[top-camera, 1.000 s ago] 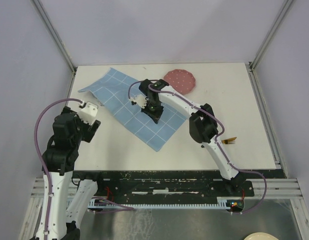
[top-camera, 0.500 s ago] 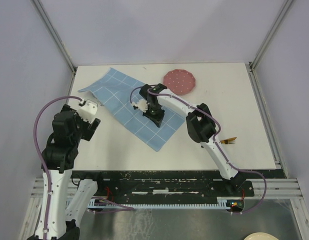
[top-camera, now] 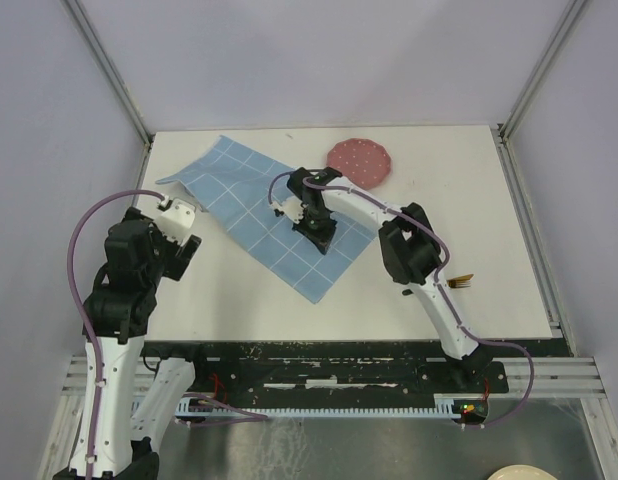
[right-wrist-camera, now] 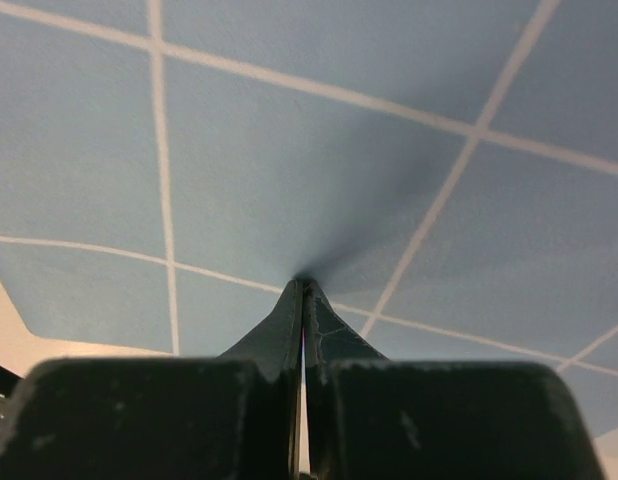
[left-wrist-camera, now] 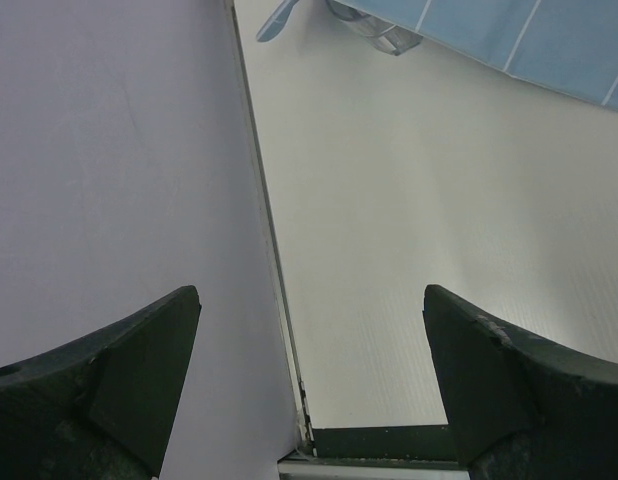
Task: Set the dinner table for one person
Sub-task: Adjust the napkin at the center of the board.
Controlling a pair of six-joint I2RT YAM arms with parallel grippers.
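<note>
The dinner table [top-camera: 469, 250] is a large white square top. On its left half a blue grid placemat [top-camera: 249, 205] lies askew. My right gripper [top-camera: 320, 238] is shut, its tips pressed down on the cloth near the mat's right edge. The right wrist view shows the closed tips [right-wrist-camera: 305, 282] touching the blue placemat [right-wrist-camera: 289, 130], with nothing seen between them. My left gripper [top-camera: 182, 252] hovers open and empty at the table's left edge. In the left wrist view the left gripper [left-wrist-camera: 309, 300] frames bare table [left-wrist-camera: 439, 230] and the side wall.
A pink dotted plate [top-camera: 361, 162] lies at the back centre, touching the placemat's far edge. A small gold utensil [top-camera: 459, 282] lies beside the right arm. The mat's far-left corner [left-wrist-camera: 279, 20] is curled up. A cream plate [top-camera: 519, 472] sits off the table, bottom right.
My right gripper, still shut, has slid a little to the right across the placemat. The left arm stayed almost still. The mat looks unmoved.
</note>
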